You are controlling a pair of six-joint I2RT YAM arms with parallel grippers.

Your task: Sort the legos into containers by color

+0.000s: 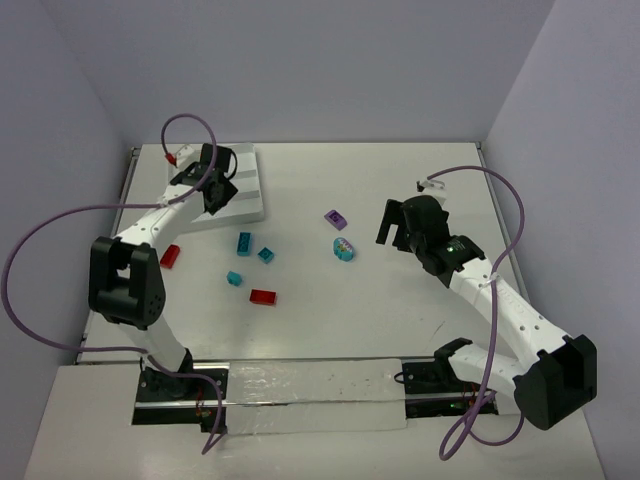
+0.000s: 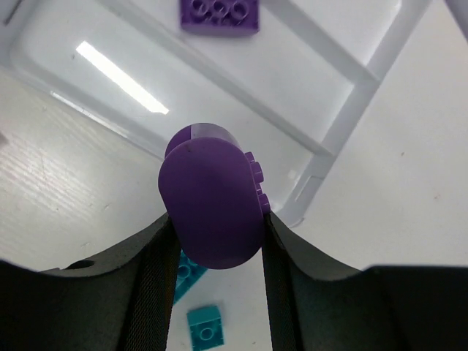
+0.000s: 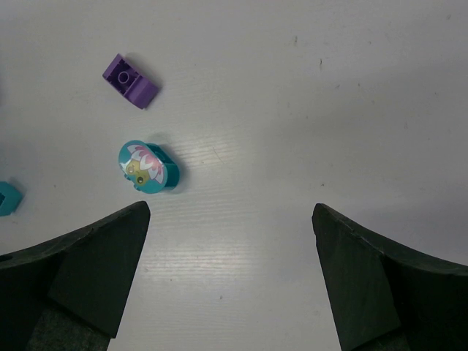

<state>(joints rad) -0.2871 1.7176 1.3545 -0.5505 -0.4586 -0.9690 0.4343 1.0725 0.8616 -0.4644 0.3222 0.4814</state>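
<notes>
My left gripper (image 2: 216,241) is shut on a rounded purple lego (image 2: 212,208), held just over the near rim of the white ribbed container (image 2: 344,124). Inside one compartment lies a purple studded brick (image 2: 219,16). Below the fingers, two teal bricks (image 2: 205,325) rest on the table. In the top view the left gripper (image 1: 213,190) is at the tray (image 1: 250,195). My right gripper (image 3: 230,219) hangs open and empty over bare table, right of a rounded teal piece (image 3: 148,167) and a small purple brick (image 3: 130,80).
Loose on the table are two red bricks (image 1: 170,256) (image 1: 263,296) and three teal bricks around (image 1: 244,242). A long clear strip with black clamps (image 1: 310,395) lies along the near edge. Walls close in the back and both sides.
</notes>
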